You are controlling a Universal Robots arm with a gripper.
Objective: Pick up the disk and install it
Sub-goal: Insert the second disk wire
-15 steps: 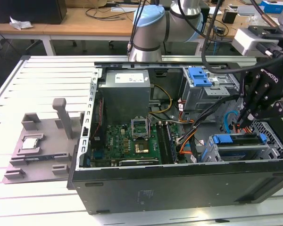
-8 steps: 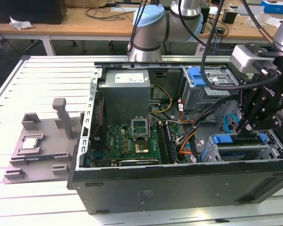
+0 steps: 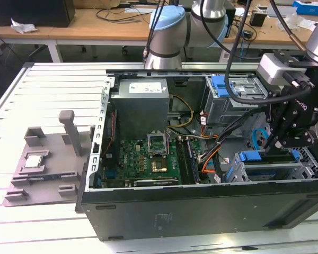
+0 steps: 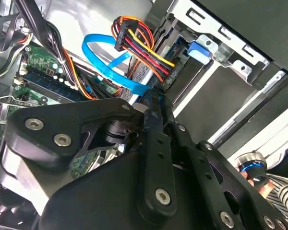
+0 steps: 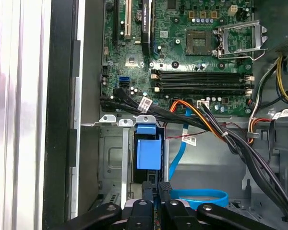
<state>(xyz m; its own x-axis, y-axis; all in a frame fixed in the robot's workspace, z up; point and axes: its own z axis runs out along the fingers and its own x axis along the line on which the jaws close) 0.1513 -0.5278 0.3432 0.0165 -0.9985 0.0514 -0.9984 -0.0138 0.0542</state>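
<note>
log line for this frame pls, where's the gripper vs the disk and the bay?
gripper over drive bay at case front | jaws together at dark middle of disk | disk standing in bay | cables beside

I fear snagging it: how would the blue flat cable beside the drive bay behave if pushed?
The blue cable probably bends easily: it hangs in a loose loop in the second wrist view. A thin flat band, it looks light. It would likely spring back, since the loop has a smooth curve.
</note>
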